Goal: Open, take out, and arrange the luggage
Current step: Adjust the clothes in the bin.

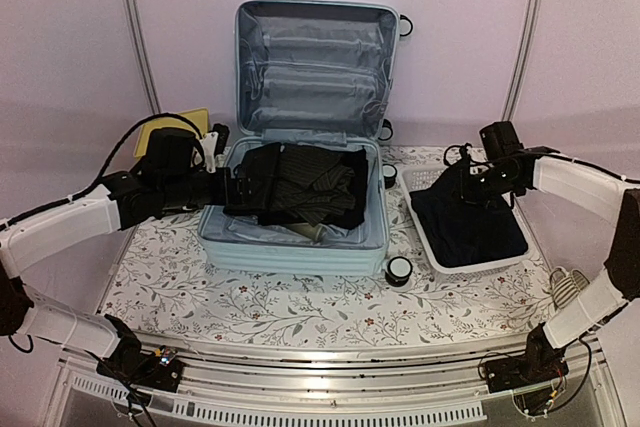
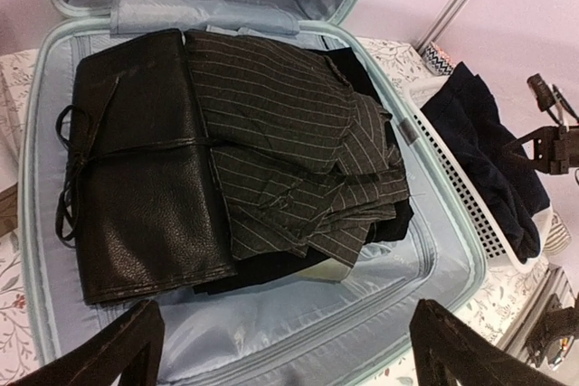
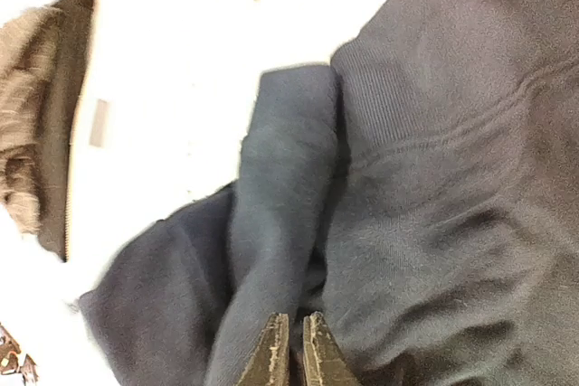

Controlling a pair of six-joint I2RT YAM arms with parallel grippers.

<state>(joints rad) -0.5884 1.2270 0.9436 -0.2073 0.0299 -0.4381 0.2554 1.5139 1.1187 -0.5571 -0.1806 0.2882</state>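
The pale mint-blue luggage (image 1: 290, 252) lies open on the table with its lid upright against the back wall. Inside lie a black leather pouch (image 2: 136, 178) and a dark pinstriped garment (image 2: 289, 133) over black cloth. My left gripper (image 1: 238, 187) is open at the case's left rim; in its wrist view (image 2: 289, 354) the fingers straddle the grey lining and hold nothing. My right gripper (image 1: 468, 182) hovers over the white basket. In its wrist view (image 3: 289, 345) the fingertips are pressed together at a raised fold of the navy garment (image 3: 434, 178).
The white lattice basket (image 1: 425, 239) sits right of the case and holds the navy garment (image 1: 470, 222). A yellow-topped box (image 1: 165, 132) stands behind my left arm. Caster wheels (image 1: 399, 270) stick out at the case's right side. The table has a floral cloth (image 1: 300, 307).
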